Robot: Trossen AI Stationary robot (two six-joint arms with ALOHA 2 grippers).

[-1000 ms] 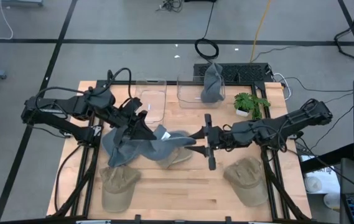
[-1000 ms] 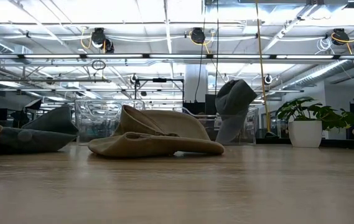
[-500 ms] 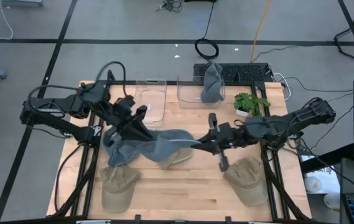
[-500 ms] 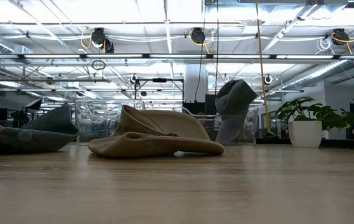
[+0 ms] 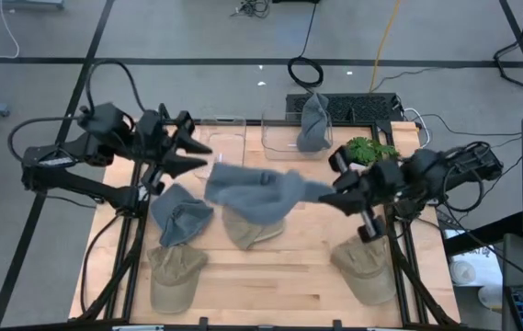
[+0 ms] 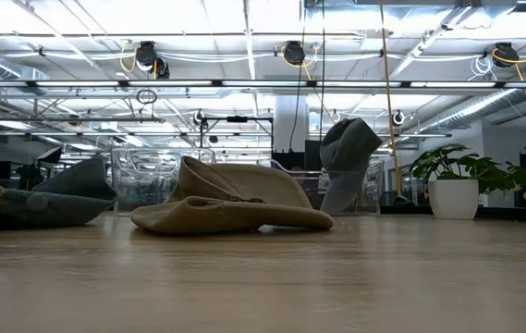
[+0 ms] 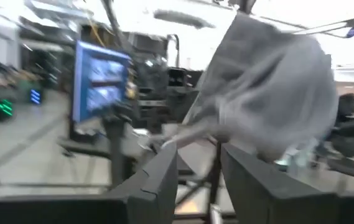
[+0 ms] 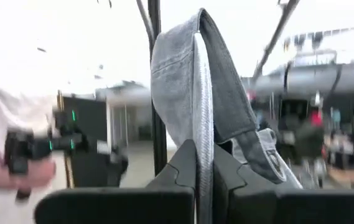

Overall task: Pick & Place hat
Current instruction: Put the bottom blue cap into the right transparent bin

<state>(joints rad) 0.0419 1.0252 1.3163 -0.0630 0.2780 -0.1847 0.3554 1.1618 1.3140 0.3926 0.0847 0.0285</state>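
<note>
- your right gripper (image 5: 333,193) is clamped shut on the grey hat (image 5: 256,191), holding it in the air above the table (image 5: 270,276).
- your left gripper (image 5: 197,154) stands parted, empty, just beside the hat.

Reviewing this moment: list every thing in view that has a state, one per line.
Left gripper: fingers open, holding nothing.
Right gripper: fingers shut on the lifted grey hat.
Lifted grey hat: hanging above the table, held at one edge.
Second grey hat: lying on the table.
Tan hat under it: lying flat.
Front-left tan hat: lying flat.
Front-right tan hat: lying flat.
Right clear bin: grey hat draped over its rim.
Left clear bin: looks empty.
</note>
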